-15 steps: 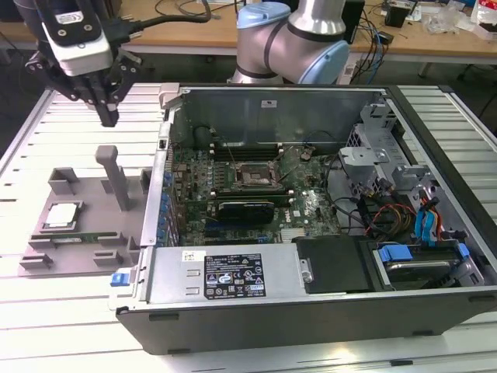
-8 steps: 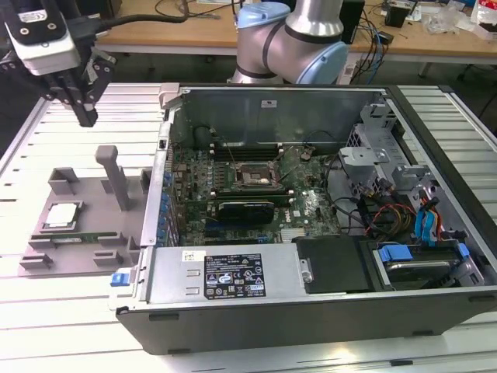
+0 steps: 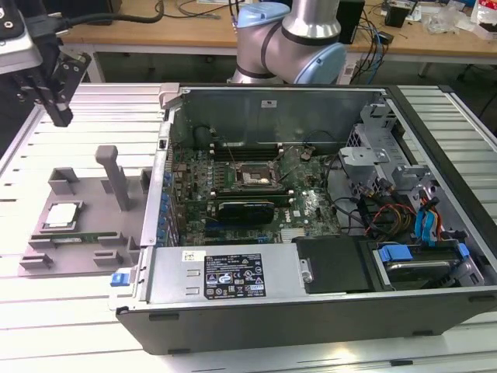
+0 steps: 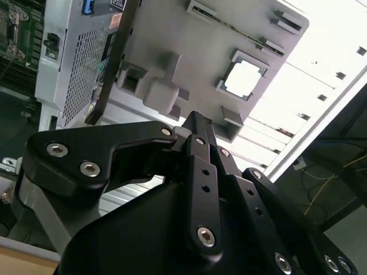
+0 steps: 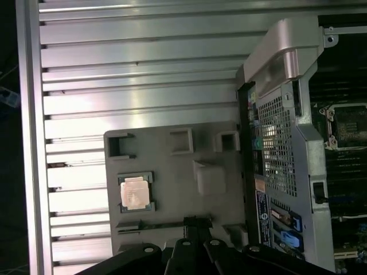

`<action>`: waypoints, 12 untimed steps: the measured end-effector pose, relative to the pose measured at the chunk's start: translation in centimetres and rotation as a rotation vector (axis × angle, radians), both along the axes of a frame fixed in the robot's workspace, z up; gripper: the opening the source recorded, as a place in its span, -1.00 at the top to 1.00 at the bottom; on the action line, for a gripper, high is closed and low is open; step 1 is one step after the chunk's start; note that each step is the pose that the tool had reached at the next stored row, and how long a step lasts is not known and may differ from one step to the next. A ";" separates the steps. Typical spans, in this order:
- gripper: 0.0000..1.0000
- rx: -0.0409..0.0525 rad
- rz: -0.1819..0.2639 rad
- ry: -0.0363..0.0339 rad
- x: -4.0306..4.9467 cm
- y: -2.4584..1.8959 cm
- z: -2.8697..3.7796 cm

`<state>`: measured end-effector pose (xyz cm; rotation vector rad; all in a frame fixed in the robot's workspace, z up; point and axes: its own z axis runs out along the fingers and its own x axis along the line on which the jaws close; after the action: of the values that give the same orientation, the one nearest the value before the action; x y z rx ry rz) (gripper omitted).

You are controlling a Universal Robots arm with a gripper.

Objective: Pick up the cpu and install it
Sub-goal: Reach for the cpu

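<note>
**CPU STATION: PINCER CLENCHED, CHIP SEATED IN HOLDER**

The cpu (image 3: 62,215) lay flat in a square pocket of a grey moulded fixture plate (image 3: 89,198). This was at the exterior view's left, outside the computer case (image 3: 311,307). Its top plate was smooth silver-grey metal with a thin pale rim, and it shone brightly in both wrist views. A long, narrow green memory stick (image 3: 78,238) sat edge-on in a slot just beside it. A blunt upright post (image 3: 116,183) rose from the same plate, along with several open-sided brackets.

The pincer (image 3: 60,116) hung in the air near the fixture plate's far end, well apart from the cpu. Its matte black fingers were clenched tip to tip and gripped no part. In the second wrist view, the linkage appeared as flat black bars joined by bright hex-head screws.

The desk (image 3: 46,311) was pale ribbed aluminium made of parallel slats. The case was dark sheet metal, laid open on its side, with a perforated panel facing the fixture plate. Inside, the green motherboard (image 3: 311,206) carried a black square socket (image 3: 255,177) with a metal bracket.

**Obscured areas**
- The pincer's upper body was cut off by the exterior view's edge.
- The arm (image 3: 287,39) was cropped above its blue-capped joint.
- In the first wrist view, the linkage hid the fixture plate's nearest edge.
- The socket contacts were too fine to make out.
</note>
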<state>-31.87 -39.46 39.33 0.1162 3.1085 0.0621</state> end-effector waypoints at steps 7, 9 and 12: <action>0.79 -0.0002 0.000 -0.0002 -2.83 0.12 0.00; 0.79 -0.0003 0.000 -0.0002 -3.45 0.15 0.00; 0.79 -0.0005 0.000 -0.0003 -4.26 0.19 0.00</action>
<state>-36.14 -39.27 39.33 0.1160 3.1082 0.0613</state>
